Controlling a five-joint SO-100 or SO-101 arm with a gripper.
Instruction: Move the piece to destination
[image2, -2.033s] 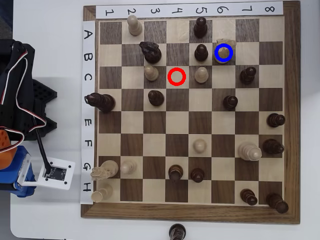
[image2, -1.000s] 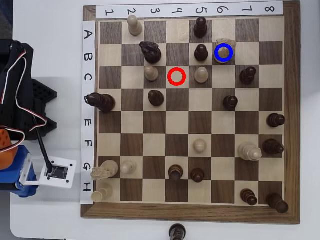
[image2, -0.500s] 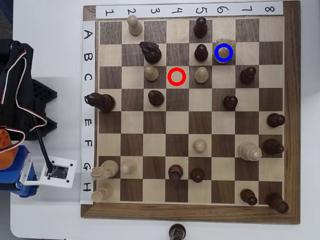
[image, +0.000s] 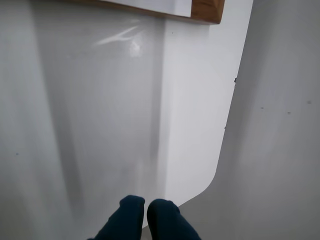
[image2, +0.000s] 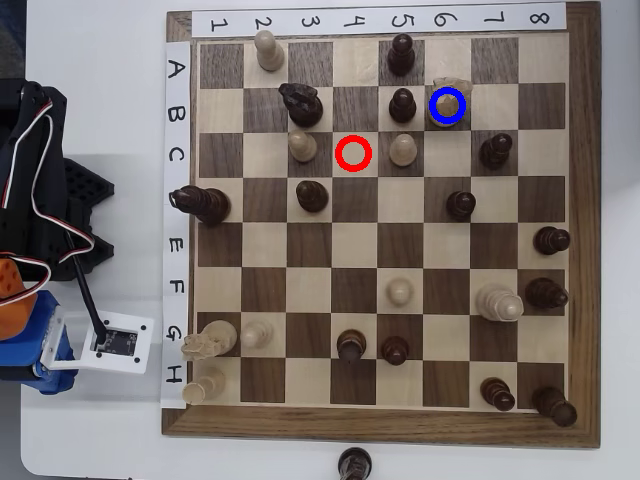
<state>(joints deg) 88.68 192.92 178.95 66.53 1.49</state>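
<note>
And here I am, well off the chessboard (image2: 585, 230), parked over bare white table (image: 100, 125). My gripper (image: 146, 206) shows its two dark fingertips pressed together with nothing between them, only the board's wooden corner at the top of my wrist view. Overhead, the piece (image2: 449, 92) stands on the board inside the blue ring (image2: 448, 106), right of a dark pawn (image2: 402, 103). The red ring (image2: 353, 153) sits empty.

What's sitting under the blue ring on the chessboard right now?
In the overhead view the blue ring overlies a pale cream piece on a dark square; its notched top shows above the ring. Its base is covered.
</note>
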